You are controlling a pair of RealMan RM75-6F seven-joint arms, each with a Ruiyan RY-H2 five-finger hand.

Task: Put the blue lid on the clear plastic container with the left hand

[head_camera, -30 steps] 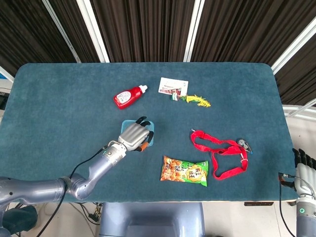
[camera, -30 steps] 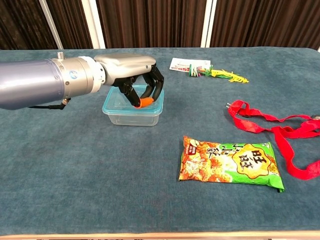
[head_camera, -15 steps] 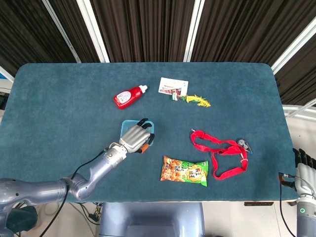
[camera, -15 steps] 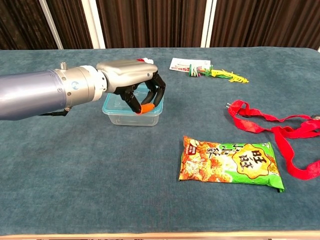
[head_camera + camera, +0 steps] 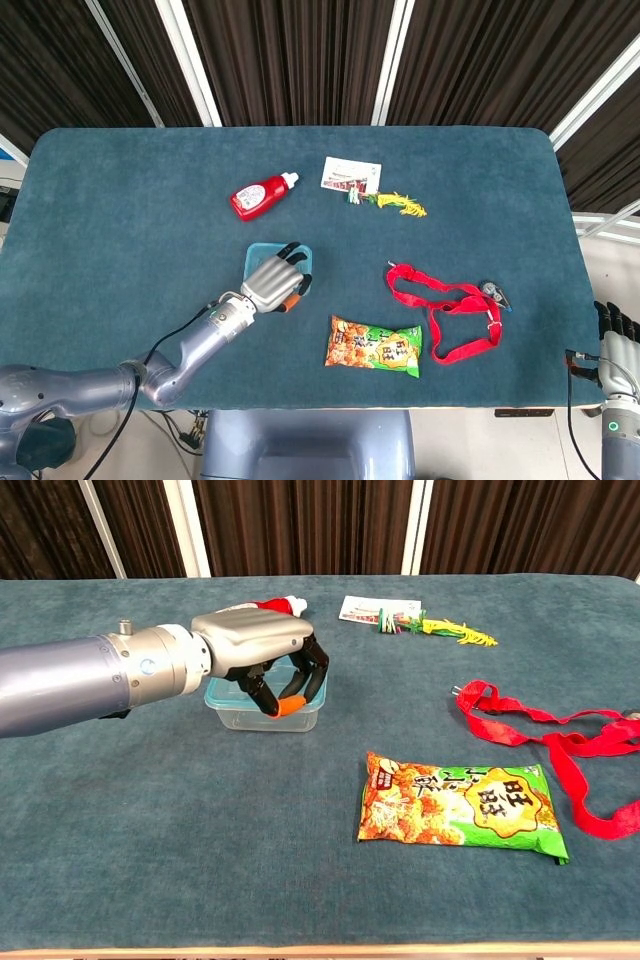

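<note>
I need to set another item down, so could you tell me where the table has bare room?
Bare: the left side beyond the ketchup bottle and container, and the far right beyond the red strap. Crowded: the middle, with the left hand, snack bag and card.

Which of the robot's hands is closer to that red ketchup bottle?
The left hand. It hangs over the clear plastic container, just in front of the ketchup bottle. The right hand is off the table's far right edge.
</note>
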